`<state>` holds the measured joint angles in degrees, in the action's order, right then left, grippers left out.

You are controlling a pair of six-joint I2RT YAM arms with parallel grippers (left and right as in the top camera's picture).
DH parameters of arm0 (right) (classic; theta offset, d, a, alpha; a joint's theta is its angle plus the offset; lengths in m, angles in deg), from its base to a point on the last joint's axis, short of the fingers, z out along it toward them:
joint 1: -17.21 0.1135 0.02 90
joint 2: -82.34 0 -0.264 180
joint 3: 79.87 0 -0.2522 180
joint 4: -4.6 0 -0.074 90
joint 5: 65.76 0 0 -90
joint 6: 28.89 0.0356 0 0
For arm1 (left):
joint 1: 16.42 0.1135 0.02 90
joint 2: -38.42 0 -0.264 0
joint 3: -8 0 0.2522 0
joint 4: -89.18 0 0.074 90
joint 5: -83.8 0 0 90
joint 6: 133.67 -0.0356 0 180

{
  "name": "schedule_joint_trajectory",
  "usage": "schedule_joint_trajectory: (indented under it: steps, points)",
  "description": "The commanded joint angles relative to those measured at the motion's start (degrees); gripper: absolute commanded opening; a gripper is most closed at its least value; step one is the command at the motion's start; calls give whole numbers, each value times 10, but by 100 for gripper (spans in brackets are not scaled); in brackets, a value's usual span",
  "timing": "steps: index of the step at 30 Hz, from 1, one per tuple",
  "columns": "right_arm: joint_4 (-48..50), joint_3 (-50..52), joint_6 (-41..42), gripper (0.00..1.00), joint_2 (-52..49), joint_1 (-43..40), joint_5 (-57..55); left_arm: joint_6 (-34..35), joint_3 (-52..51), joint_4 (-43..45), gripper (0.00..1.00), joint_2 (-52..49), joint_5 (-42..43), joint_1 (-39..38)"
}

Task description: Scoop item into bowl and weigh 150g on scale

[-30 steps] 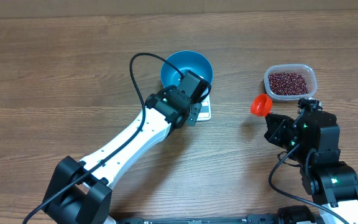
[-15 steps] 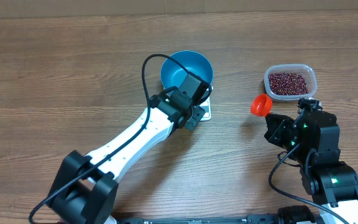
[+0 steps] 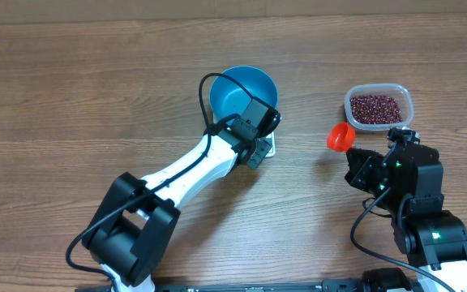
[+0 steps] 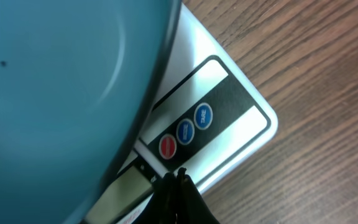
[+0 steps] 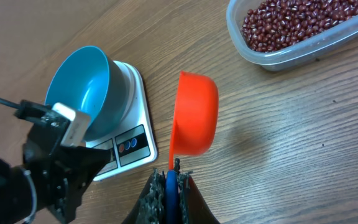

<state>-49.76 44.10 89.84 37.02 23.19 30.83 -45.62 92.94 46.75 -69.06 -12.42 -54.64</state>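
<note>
Left arm stretched out to scale (image 4: 229,106); right arm folded back.
Left claw (image 4: 178,177) together, tips at the button edge; right claw (image 5: 171,171) clamped on scoop (image 5: 196,115) handle, cup straight ahead.

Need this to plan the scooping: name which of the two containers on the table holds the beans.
The clear rectangular tub near the right arm, holding red-brown beans; the round blue bowl on the white scale is empty.

Jaws closed, left arm (image 3: 191,169) reaches forward; right arm (image 3: 416,185) clamps scoop (image 3: 340,137).
</note>
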Motion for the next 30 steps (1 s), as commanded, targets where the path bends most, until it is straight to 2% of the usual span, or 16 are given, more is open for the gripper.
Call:
schedule_joint_trajectory:
  steps: [1,5,30]
  points:
    - [1,-9,-4,3,5,-4,-5,-10,-6,11,4,-16,-11,-1]
    - [2,-9,-4,4,5,-4,-5,-11,-6,14,4,-22,-32,-1]
    - [1,-9,-3,3,5,-4,-5,-11,-6,47,4,-47,-30,-1]
